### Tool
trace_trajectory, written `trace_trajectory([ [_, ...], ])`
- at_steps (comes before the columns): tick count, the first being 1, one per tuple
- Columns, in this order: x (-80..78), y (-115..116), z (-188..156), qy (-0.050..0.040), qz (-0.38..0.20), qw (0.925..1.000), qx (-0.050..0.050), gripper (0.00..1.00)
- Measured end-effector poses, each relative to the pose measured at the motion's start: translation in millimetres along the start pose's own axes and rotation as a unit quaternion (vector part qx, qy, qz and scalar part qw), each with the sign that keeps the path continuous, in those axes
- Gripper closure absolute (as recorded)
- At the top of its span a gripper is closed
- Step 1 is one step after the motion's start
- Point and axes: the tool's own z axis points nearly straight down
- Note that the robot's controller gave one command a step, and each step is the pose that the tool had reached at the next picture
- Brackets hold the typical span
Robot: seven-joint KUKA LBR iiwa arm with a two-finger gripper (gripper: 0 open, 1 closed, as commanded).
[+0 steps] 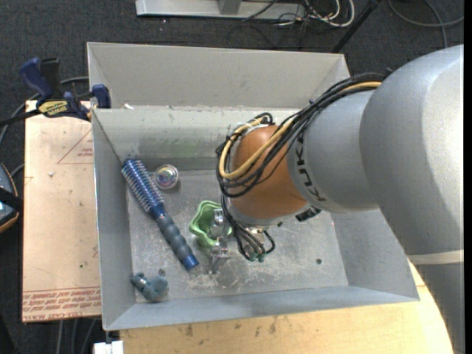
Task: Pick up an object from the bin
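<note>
The grey metal bin [110, 220] fills mid-frame. Low at centre, the gripper [219, 243], whose opening I cannot tell, sits right beside a light green looped plastic piece [200, 220]. Left of both lies a blue ribbed hairbrush [155, 201].

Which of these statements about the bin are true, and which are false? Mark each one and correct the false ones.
1. A blue hairbrush lies in the left part of the bin. True.
2. The arm comes down over the hairbrush. False: it comes down by a green thing near the bin's middle.
3. A small round shiny thing lies beside the brush's bristle end. True.
4. A small blue-grey thing lies in the far right corner. False: it lies in the near left corner.
</note>
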Motion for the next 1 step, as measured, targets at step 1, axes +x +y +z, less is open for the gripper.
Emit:
trace_trajectory([
  [1, -16.4, 14.5, -173.4, 0.0004, -0.125, 0.9921, 0.001, 1.0],
])
